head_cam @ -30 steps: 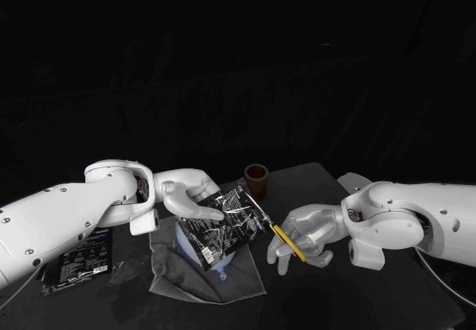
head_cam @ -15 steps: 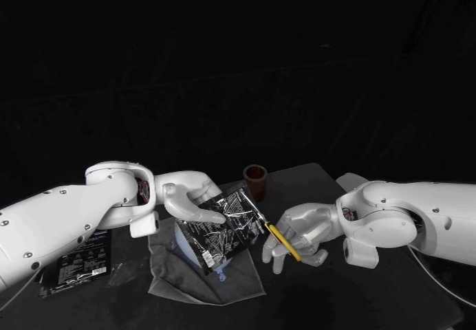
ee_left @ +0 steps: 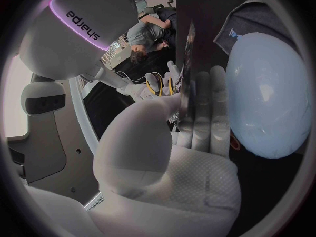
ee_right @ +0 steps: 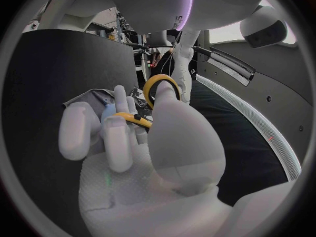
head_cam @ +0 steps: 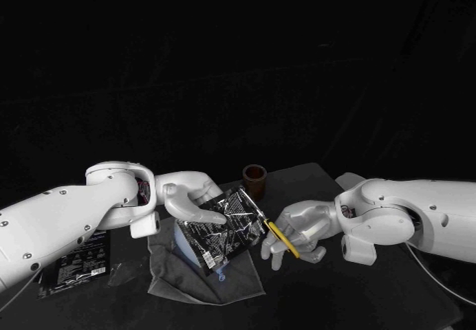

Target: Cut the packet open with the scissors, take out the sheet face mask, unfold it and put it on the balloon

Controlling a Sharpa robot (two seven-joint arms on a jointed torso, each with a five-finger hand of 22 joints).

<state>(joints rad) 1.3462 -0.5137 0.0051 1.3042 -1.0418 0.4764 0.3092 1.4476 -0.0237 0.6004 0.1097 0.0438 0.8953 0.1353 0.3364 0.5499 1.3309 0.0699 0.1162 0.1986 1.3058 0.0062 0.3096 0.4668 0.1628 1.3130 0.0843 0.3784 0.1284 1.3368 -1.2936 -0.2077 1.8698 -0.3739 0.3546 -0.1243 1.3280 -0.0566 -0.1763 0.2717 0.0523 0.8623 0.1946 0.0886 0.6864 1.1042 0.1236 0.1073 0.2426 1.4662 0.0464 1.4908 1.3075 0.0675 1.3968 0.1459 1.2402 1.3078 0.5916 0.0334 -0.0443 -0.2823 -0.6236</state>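
My left hand (head_cam: 186, 196) holds the shiny dark packet (head_cam: 226, 229) upright by its upper left edge above the table. My right hand (head_cam: 303, 232) grips the yellow-handled scissors (head_cam: 282, 238), whose blades reach the packet's right edge. In the right wrist view the yellow loops (ee_right: 152, 92) sit round the fingers (ee_right: 118, 131) of that hand (ee_right: 141, 142). The left wrist view shows my left hand (ee_left: 187, 142) pinching the packet's edge (ee_left: 189, 63), with the pale blue balloon (ee_left: 268, 97) just beyond it. In the head view the balloon (head_cam: 184, 237) peeks out behind the packet.
A grey cloth (head_cam: 203, 278) lies on the black table under the packet and balloon. A brown cylinder (head_cam: 256, 180) stands behind the packet. A second dark packet (head_cam: 78, 262) lies flat at the front left, beside a clear wrapper (head_cam: 127, 271).
My right hand with the scissors has moved a little to the left, closer to the packet's right edge. The left hand and packet have stayed put.
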